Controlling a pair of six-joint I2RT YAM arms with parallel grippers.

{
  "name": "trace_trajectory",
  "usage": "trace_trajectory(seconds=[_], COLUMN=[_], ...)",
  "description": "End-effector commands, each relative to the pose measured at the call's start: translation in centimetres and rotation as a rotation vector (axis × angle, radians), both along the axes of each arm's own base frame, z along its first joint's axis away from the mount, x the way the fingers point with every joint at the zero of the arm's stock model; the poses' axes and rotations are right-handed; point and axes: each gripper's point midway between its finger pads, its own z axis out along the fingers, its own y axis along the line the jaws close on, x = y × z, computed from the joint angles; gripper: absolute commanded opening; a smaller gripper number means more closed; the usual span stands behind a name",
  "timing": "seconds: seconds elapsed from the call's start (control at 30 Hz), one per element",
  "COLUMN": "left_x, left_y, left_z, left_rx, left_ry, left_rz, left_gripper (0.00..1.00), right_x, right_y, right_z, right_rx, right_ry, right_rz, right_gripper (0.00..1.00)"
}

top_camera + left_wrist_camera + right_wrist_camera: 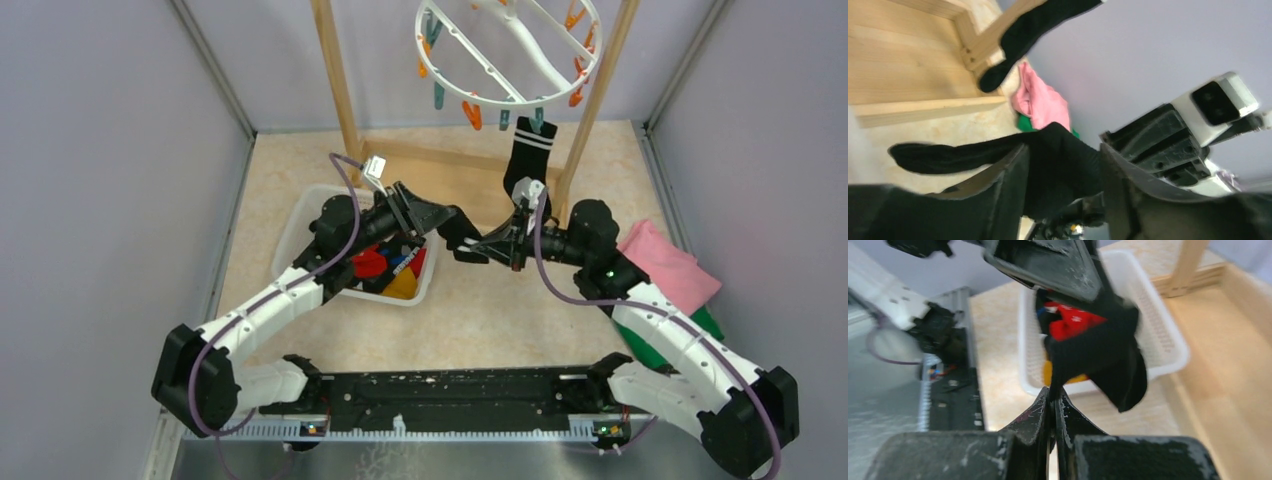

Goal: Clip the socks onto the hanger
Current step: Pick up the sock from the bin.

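Note:
A black sock (462, 238) hangs between my two grippers above the floor, just right of the basket. My left gripper (1060, 167) has the sock's bunched middle (1063, 160) filling the gap between its fingers. My right gripper (1052, 396) is shut on the sock's edge (1103, 355). The two meet tip to tip in the top view, left gripper (447, 225) and right gripper (480, 250). A black sock with white stripes (528, 155) hangs from a peg of the white ring hanger (510, 50). Red (370, 262) and yellow (402, 287) socks lie in the basket.
The white mesh basket (300, 215) stands on the left. The wooden rack's posts (335, 80) and base bar stand at the back. A pink cloth (668, 265) and a green cloth (665, 345) lie at the right wall.

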Motion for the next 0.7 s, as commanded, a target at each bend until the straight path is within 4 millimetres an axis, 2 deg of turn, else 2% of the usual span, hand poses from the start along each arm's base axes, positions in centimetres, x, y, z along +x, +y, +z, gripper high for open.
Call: trace_trajectory(seconds=[0.0, 0.07, 0.17, 0.27, 0.37, 0.43, 0.53, 0.67], left_x=[1.2, 1.1, -0.9, -4.4, -7.3, -8.1, -7.9, -7.8], left_y=[3.3, 4.6, 5.6, 5.0, 4.4, 4.1, 3.5, 1.5], left_z=[0.4, 0.4, 1.1, 1.2, 1.1, 1.0, 0.4, -0.4], left_rx=[0.145, 0.236, 0.333, 0.36, 0.318, 0.31, 0.354, 0.462], left_ry=[-0.28, -0.419, -0.654, -0.919, -1.059, -1.101, -1.165, -1.324], left_rz=[0.177, 0.218, 0.187, 0.036, -0.082, -0.114, -0.117, -0.093], left_gripper=[0.7, 0.78, 0.82, 0.82, 0.82, 0.82, 0.81, 0.82], right_x=[-5.2, -6.1, -6.0, -5.1, -3.9, -3.0, -2.0, -1.2], right_y=[1.1, 1.0, 0.8, 0.7, 0.2, -0.4, -1.1, -1.9], right_z=[3.7, 4.0, 4.8, 5.8, 6.3, 6.5, 6.8, 6.6], right_rx=[0.111, 0.126, 0.147, 0.196, 0.233, 0.255, 0.278, 0.288], right_ry=[0.183, 0.268, 0.292, 0.32, 0.342, 0.358, 0.376, 0.395], right_rz=[0.211, 0.23, 0.223, 0.201, 0.151, 0.113, 0.055, -0.004], right_gripper=[0.0, 0.0, 0.0, 0.0, 0.0, 0.0, 0.0, 0.0])
